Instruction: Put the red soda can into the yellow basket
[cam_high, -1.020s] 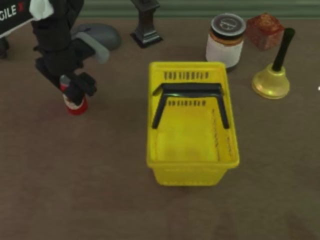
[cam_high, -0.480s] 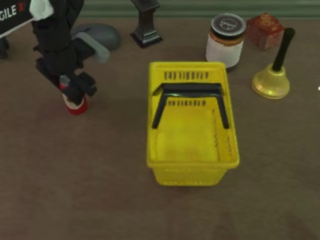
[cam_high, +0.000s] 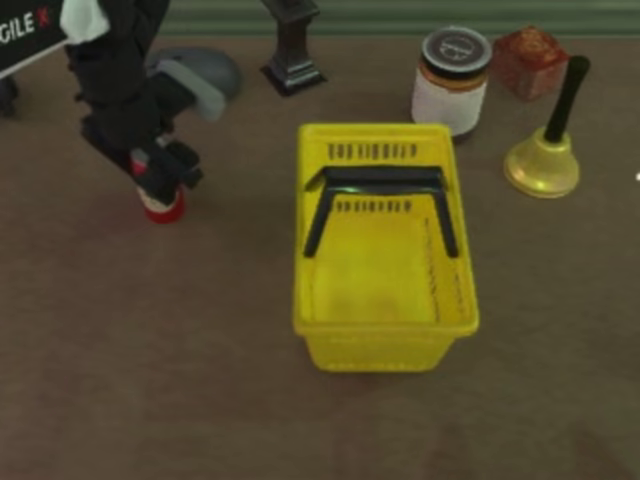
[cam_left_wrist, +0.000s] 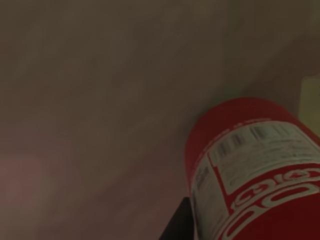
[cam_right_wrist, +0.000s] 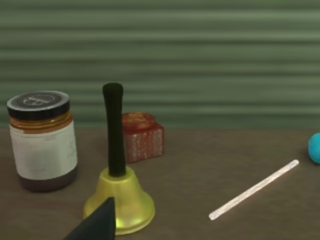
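Note:
The red soda can (cam_high: 162, 207) is at the top view's left, well to the left of the yellow basket (cam_high: 380, 345), and its upper part is hidden under my left gripper (cam_high: 160, 178). That gripper is shut on the can from above. In the left wrist view the can (cam_left_wrist: 250, 165) fills the near corner with its white label showing, and a dark finger (cam_left_wrist: 177, 225) lies against its side. The basket stands open at the table's middle with its black handle (cam_high: 380, 180) folded across its far half. My right gripper is outside the top view.
Along the far edge are a grey mouse (cam_high: 195, 70), a dark stand (cam_high: 292, 62), a white jar with a dark lid (cam_high: 450, 85), a red-brown cube (cam_high: 530, 60) and a brass bell (cam_high: 543, 160). A white rod (cam_right_wrist: 254, 190) and a blue ball (cam_right_wrist: 315, 147) lie beyond the bell.
My left gripper, still shut on the can, has shifted slightly right and toward the far side in the top view, carrying the can along. Nothing else has moved.

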